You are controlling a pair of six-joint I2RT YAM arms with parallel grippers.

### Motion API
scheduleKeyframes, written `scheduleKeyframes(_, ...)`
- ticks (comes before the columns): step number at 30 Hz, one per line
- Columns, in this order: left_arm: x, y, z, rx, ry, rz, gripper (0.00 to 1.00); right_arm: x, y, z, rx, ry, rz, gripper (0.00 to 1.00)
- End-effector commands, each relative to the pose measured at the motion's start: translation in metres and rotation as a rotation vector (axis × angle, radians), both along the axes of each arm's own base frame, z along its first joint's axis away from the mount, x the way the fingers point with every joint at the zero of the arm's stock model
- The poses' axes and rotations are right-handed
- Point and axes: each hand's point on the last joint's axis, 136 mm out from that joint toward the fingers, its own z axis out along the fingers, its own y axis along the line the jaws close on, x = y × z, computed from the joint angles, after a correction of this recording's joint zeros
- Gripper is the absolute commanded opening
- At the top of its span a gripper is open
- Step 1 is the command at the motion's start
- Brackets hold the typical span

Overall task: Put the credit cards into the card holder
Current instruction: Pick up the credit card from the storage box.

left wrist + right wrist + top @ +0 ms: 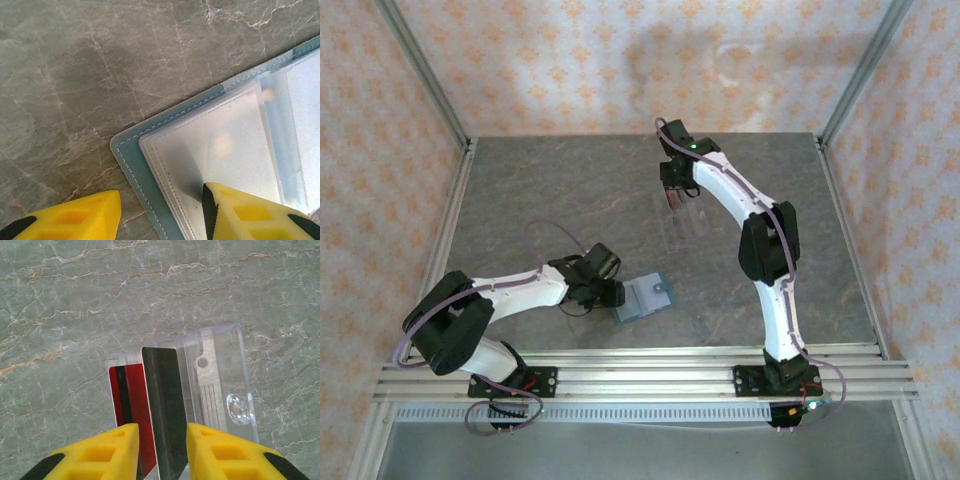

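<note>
We log: grey veined stone counter | teal fold-over card holder open near front, corner between parted left hand | clear plastic rack farther back | right hand flanks dark rectangular card, grip unclear | red card beside.

The table lies bare across its far-left part and along its right edge. Walls and corner posts close three sides, and a rail runs along the near edge. Mid-table, the rack and the open wallet lie apart with a bare strip between them. The left arm lies low over the near-left, and the right arm arches above the right side. In the rack the red card stands just beside the dark card, with hardly a gap.
</note>
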Motion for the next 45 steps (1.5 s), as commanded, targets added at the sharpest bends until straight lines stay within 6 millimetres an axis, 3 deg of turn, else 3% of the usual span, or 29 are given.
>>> scheduleKeyframes(1, -0.009, 0.011, -0.012, 0.044, 0.017, 0.016, 0.47, -0.003, -0.007, -0.011, -0.056, 0.045, 0.007, 0.30)
scheduleKeyframes(10, -0.009, 0.012, -0.011, 0.045, 0.012, 0.023, 0.47, -0.004, -0.006, -0.027, -0.068, 0.082, 0.019, 0.22)
scheduleKeyframes(28, -0.010, 0.015, -0.013, 0.053, 0.016, 0.029, 0.46, 0.004, -0.007, -0.003, -0.087, 0.039, 0.027, 0.02)
scheduleKeyframes(32, -0.010, 0.015, -0.011, 0.054, 0.012, 0.024, 0.46, 0.005, -0.012, 0.022, -0.102, -0.003, 0.016, 0.00)
scheduleKeyframes(37, -0.011, 0.016, -0.008, 0.057, 0.007, 0.011, 0.46, -0.002, -0.017, 0.073, -0.109, -0.112, -0.002, 0.00)
scheduleKeyframes(43, -0.011, 0.018, -0.005, 0.071, 0.004, 0.004, 0.46, -0.032, -0.017, 0.122, -0.078, -0.222, 0.002, 0.00)
scheduleKeyframes(45, -0.010, 0.018, -0.005, 0.077, 0.002, 0.001, 0.45, -0.051, -0.013, 0.125, -0.048, -0.238, 0.019, 0.00)
